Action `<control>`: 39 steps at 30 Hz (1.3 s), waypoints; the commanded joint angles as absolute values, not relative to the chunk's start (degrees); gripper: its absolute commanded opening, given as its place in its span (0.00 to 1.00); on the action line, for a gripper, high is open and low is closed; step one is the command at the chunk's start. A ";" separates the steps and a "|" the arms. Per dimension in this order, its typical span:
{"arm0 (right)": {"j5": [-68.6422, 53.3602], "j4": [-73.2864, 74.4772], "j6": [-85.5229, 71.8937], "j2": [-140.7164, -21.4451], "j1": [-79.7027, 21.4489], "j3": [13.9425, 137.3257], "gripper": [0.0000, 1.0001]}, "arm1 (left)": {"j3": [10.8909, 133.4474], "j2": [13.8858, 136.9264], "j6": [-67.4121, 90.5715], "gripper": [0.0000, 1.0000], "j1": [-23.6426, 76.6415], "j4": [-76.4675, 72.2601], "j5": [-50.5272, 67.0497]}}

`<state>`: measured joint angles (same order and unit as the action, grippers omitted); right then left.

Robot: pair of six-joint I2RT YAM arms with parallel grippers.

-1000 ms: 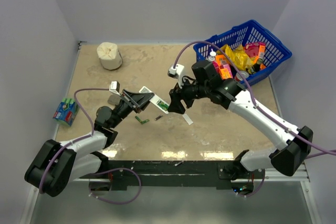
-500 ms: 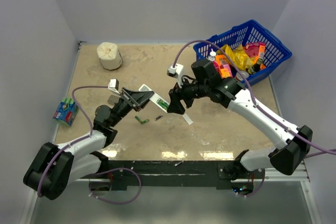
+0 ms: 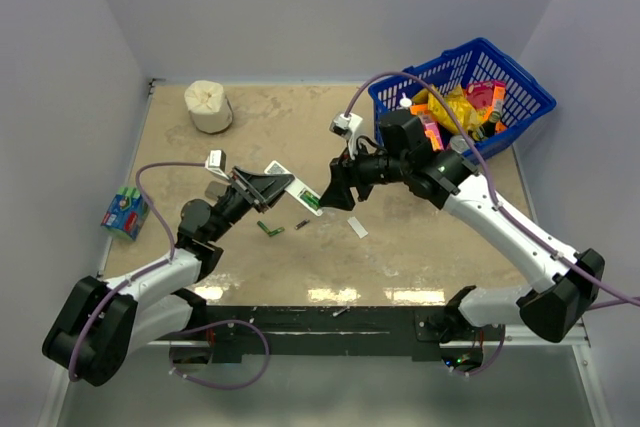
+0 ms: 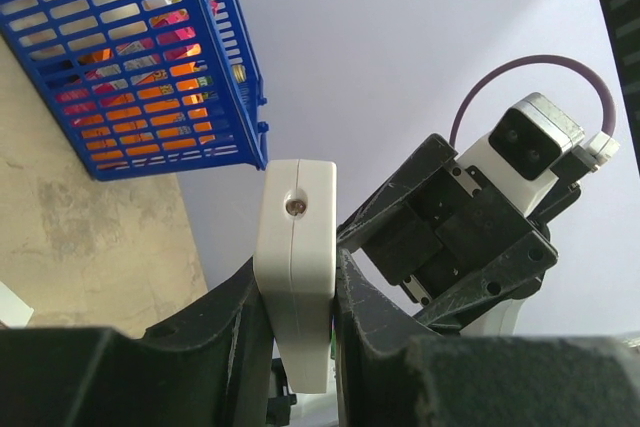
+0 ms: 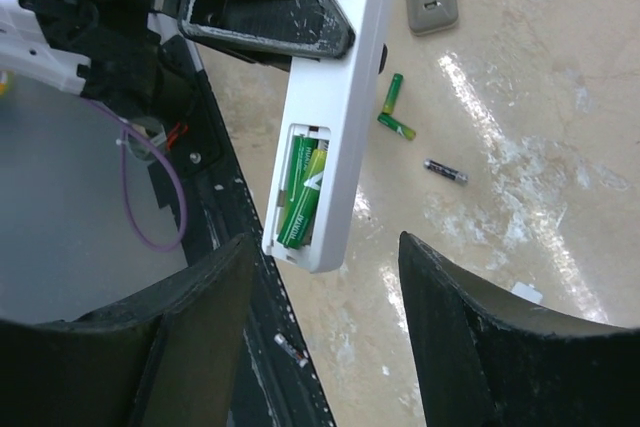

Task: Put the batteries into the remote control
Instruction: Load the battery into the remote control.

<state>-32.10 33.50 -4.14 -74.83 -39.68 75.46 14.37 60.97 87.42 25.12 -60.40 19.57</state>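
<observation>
The remote control (image 3: 291, 186) is a white bar held up off the table, with my left gripper (image 3: 262, 188) shut on it. In the left wrist view its end (image 4: 297, 267) is pinched between both fingers. Its back is uncovered, and green batteries (image 5: 302, 197) lie in the compartment near the free end (image 5: 335, 127). My right gripper (image 3: 341, 190) stands open at that free end, its fingers (image 5: 325, 247) apart from the remote on either side. Loose batteries lie on the table below: two green (image 5: 393, 112) and one dark (image 5: 445, 171).
A small white cover piece (image 3: 357, 228) lies on the table under the right gripper. A blue basket (image 3: 470, 87) of packets stands at the back right, a white roll (image 3: 208, 105) at the back left, and a shrink-wrapped pack (image 3: 124, 211) at the left edge. One battery (image 3: 341, 312) lies by the front rail.
My right gripper has turned a little at the remote's end, with its jaws slightly narrower. The left gripper and the remote have stayed put.
</observation>
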 commanded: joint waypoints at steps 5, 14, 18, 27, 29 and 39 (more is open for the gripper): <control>-34.81 27.33 -8.96 -72.95 -39.38 72.25 0.62 | 17.31 60.38 86.22 0.00 24.79 -62.84 20.30; -35.07 26.46 -8.70 -73.83 -39.20 71.10 0.52 | 17.84 61.26 86.66 0.00 24.79 -63.98 20.48; -35.68 26.02 -8.88 -74.27 -39.02 71.37 0.46 | 17.93 61.61 86.66 0.00 24.79 -64.16 20.48; -39.55 25.31 -9.32 -75.41 -38.76 71.01 0.37 | 18.46 61.88 86.48 0.00 24.70 -65.57 20.83; -40.68 25.40 -9.23 -75.59 -38.76 71.02 0.38 | 18.54 61.79 86.22 0.00 24.70 -65.57 20.66; -41.40 27.07 -8.61 -74.62 -38.67 72.86 0.65 | 17.75 61.44 86.22 0.00 24.70 -65.39 19.78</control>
<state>-40.10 27.44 -8.99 -75.81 -38.87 71.00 15.68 61.93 87.29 25.08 -60.84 20.32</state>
